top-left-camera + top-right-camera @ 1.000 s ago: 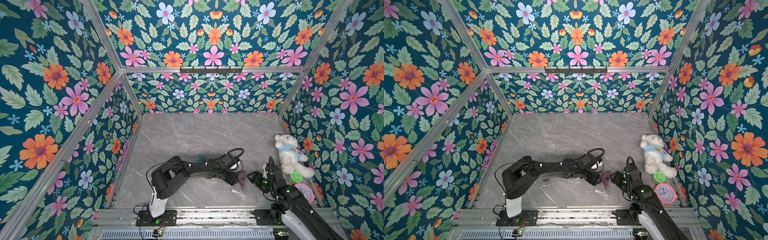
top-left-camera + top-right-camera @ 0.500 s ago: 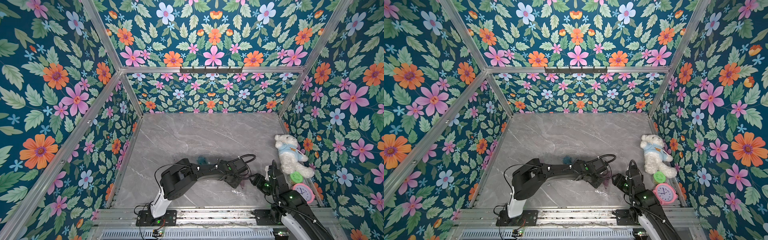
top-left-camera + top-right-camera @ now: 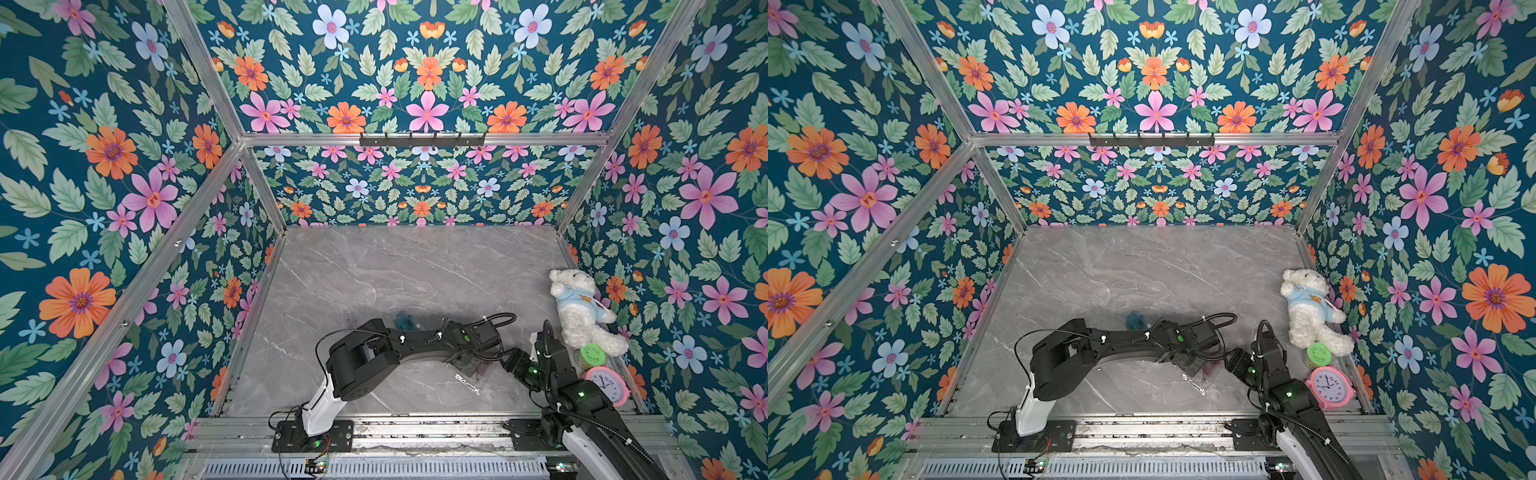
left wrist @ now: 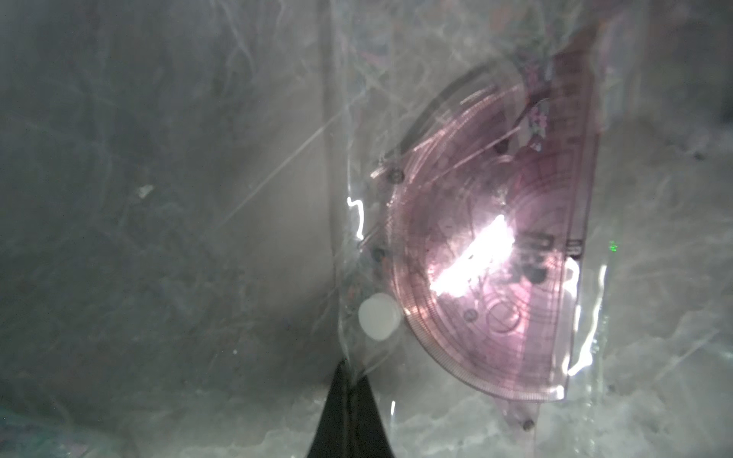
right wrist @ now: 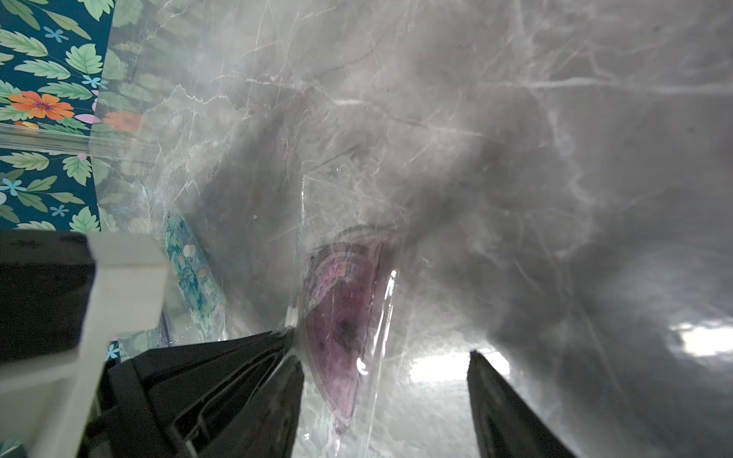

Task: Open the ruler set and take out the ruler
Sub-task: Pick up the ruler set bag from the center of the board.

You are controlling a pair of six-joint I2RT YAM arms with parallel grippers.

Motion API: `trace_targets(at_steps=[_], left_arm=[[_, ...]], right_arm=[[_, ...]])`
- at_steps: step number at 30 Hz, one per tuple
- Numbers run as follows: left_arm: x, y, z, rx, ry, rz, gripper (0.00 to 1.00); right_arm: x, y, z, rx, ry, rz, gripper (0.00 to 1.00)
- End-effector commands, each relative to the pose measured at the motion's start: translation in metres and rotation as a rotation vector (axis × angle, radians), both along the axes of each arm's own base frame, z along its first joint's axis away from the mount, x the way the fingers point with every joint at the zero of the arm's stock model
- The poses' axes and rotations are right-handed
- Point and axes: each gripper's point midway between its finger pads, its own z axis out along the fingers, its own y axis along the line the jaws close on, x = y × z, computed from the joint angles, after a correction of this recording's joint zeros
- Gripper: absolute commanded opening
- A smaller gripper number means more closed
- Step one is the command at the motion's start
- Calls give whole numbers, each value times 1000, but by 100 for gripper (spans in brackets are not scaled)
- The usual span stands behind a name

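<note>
The ruler set (image 4: 496,257) is a clear plastic pouch with a white snap button (image 4: 378,317). Inside it lie a pink-purple protractor and a straight purple piece (image 4: 575,158); I cannot tell which piece is the ruler. In both top views the pouch shows only as a purple tint (image 3: 484,368) (image 3: 1212,368) on the marble table near its front right. My left gripper (image 4: 349,380) (image 3: 467,365) is shut on the pouch's clear edge. Just right of the pouch, my right gripper (image 5: 384,396) (image 3: 505,361) stands open. The pouch's end (image 5: 345,317) reaches between its fingers without touching either.
A white teddy bear (image 3: 579,313), a green-lidded jar (image 3: 592,355) and a pink alarm clock (image 3: 604,384) stand along the right wall beside the right arm. A teal patterned thing (image 3: 403,320) lies behind the left arm. The floral walls close in the table (image 3: 395,270).
My left arm has closed its jaws on the pouch's edge. The right gripper has shifted slightly right and stayed open.
</note>
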Motion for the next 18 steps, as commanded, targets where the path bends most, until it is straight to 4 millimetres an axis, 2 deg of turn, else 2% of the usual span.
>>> trace_targets(at_steps=[1, 6, 10, 15, 18], left_arm=[[-18, 48, -17, 195, 78, 20, 0], [-13, 51, -14, 193, 44, 31, 0], [-2, 52, -3, 161, 8, 61, 0], [24, 48, 29, 7, 8, 118, 0], [35, 41, 53, -89, 2, 121, 0]], right_arm=[[3, -1, 2, -5, -15, -5, 67], [2, 0, 5, -1, -17, -1, 68], [5, 7, 24, 34, -70, 34, 71], [8, 19, 46, 85, -138, 95, 73], [11, 27, 51, 123, -156, 122, 75]])
